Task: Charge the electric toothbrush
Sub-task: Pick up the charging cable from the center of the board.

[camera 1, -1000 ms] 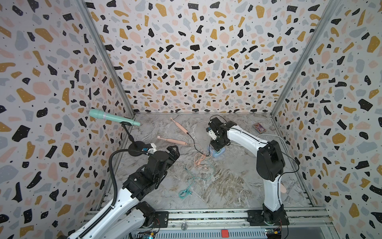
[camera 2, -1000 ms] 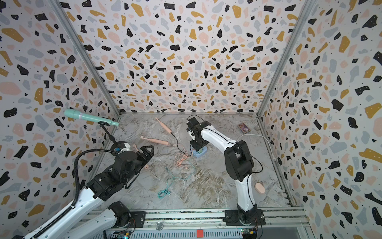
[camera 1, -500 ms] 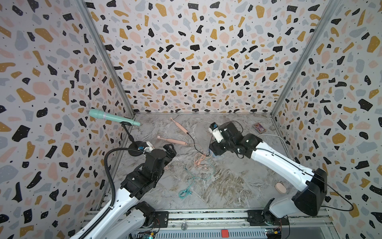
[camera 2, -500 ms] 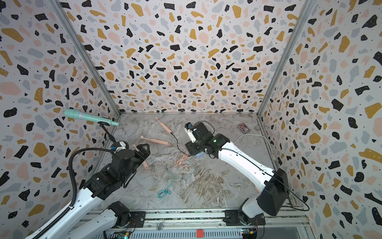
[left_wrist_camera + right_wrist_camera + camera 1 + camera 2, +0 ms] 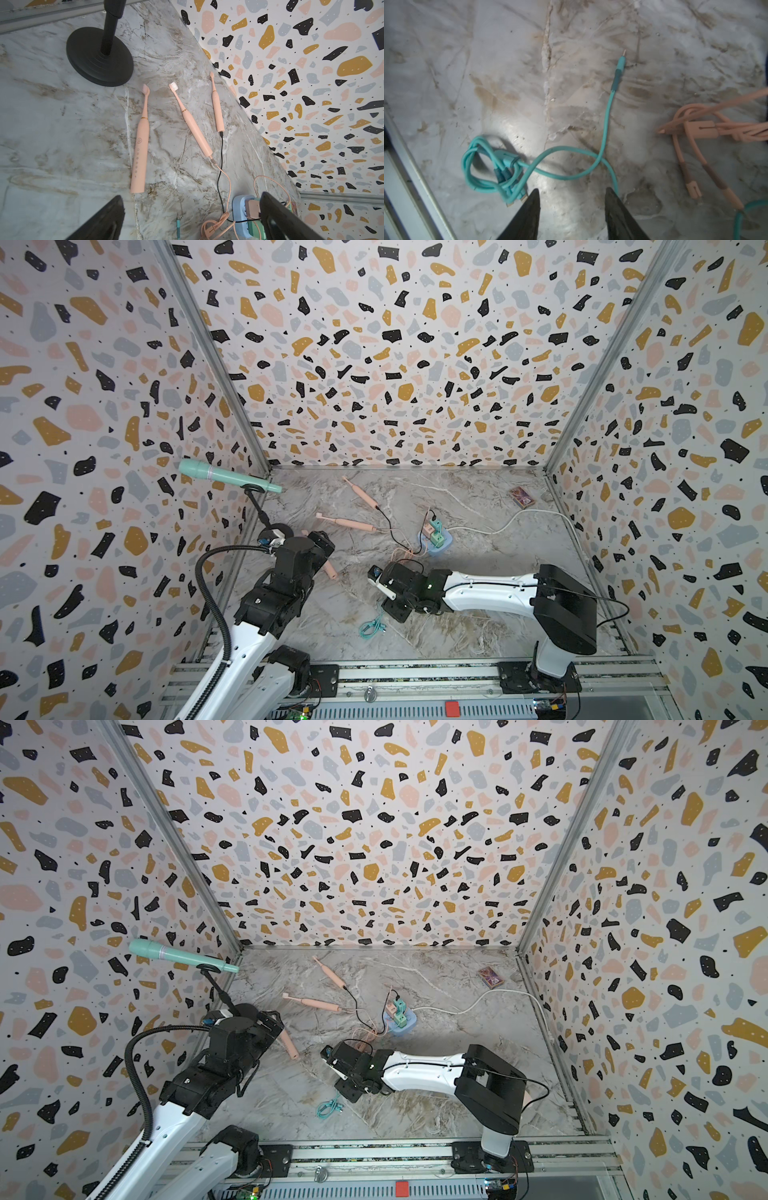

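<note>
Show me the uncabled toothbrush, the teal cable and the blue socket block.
Uncabled toothbrush (image 5: 139, 149): left wrist view, mid-handle, on the button row.
Teal cable (image 5: 616, 80): right wrist view, dark sleeve behind its free plug.
Blue socket block (image 5: 432, 551): a top view, its bare near rim.

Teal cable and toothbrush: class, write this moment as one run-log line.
step: cable not yet grasped | right jaws: open, empty, above teal cable | left jaws: open, empty, facing unplugged toothbrush
</note>
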`<action>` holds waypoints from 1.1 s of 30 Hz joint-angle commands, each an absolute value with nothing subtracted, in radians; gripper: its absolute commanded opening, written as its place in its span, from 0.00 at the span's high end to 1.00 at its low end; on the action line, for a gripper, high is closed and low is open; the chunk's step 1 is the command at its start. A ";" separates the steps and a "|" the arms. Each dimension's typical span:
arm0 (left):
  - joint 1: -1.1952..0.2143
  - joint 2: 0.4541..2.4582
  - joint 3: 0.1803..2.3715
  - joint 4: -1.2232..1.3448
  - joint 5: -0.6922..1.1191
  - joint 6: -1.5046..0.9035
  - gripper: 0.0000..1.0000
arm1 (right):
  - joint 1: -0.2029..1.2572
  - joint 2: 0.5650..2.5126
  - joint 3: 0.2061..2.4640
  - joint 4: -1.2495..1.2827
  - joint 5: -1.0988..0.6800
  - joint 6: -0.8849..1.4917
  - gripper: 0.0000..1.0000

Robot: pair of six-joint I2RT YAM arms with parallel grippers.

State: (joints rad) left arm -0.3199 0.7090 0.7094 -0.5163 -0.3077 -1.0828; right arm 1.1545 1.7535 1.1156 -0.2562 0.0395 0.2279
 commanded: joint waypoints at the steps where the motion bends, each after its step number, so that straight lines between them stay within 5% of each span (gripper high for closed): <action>1: -0.291 0.715 0.688 -0.514 -0.276 -1.061 0.00 | 1.111 1.774 1.182 -0.148 0.067 0.248 0.52; 4: -0.263 0.730 0.683 -0.514 -0.253 -1.062 0.00 | 1.112 1.874 1.272 -0.190 0.079 0.221 0.60; 11: -0.207 0.754 0.658 -0.498 -0.209 -1.059 0.00 | 1.119 1.975 1.322 -0.190 0.078 0.218 0.58; 19: -0.173 0.785 0.642 -0.480 -0.159 -1.054 0.00 | 1.158 2.056 1.334 -0.219 0.292 0.202 0.59; 25: -0.172 0.790 0.632 -0.473 -0.141 -1.058 0.00 | 1.156 2.077 1.316 -0.207 0.295 0.192 0.71; 33: -0.173 0.793 0.610 -0.452 -0.119 -1.068 0.00 | 1.134 2.054 1.263 -0.146 0.279 0.153 0.68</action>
State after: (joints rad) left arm -0.1783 0.7933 0.6117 -0.4862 -0.1345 -1.0737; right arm 1.1488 2.0487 1.3071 -0.1165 0.2810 0.1822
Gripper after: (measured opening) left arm 0.996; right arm 0.321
